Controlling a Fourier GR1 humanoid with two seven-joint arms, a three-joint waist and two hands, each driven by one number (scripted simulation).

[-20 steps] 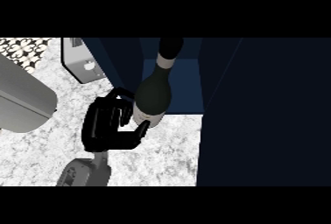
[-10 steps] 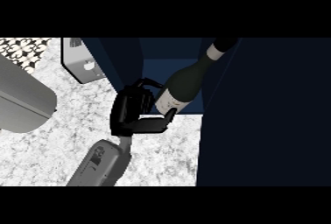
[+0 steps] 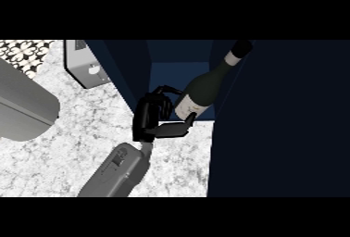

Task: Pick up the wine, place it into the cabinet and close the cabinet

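A black hand (image 3: 153, 121) on a grey forearm (image 3: 116, 172) holds a wine bottle (image 3: 199, 90) at the mouth of a dark blue cabinet (image 3: 171, 74), seen from steeply above the marbled desk (image 3: 61, 157). The fingers (image 3: 163, 91) curl round the bottle's lower body from the left while the thumb (image 3: 179, 126) hooks under its base, so the hand pinches the bottle between them. The bottle leans, its base low and to the left, its neck and dark capsule slanting up to the right; a pale label shows near the base and a lighter band rings the neck. The lower part of the bottle lies against the lighter blue of the cabinet's interior, and its neck reaches the edge of a broad, near-black panel (image 3: 280, 120) that fills the right side of the view. Whether that panel is the cabinet's door or its side wall is hard to make out, and whether the bottle's base rests on the cabinet floor or hangs clear of it cannot be told. The forearm enters from the lower edge, left of centre, and which arm it is cannot be settled from this view; no second hand shows. At the left edge a grey rounded object (image 3: 24, 111) is cut off by the frame. Near the top, a grey box-like fitting (image 3: 85, 69) stands just beside the cabinet's left wall, with patterned tiling (image 3: 27, 55) beyond it.
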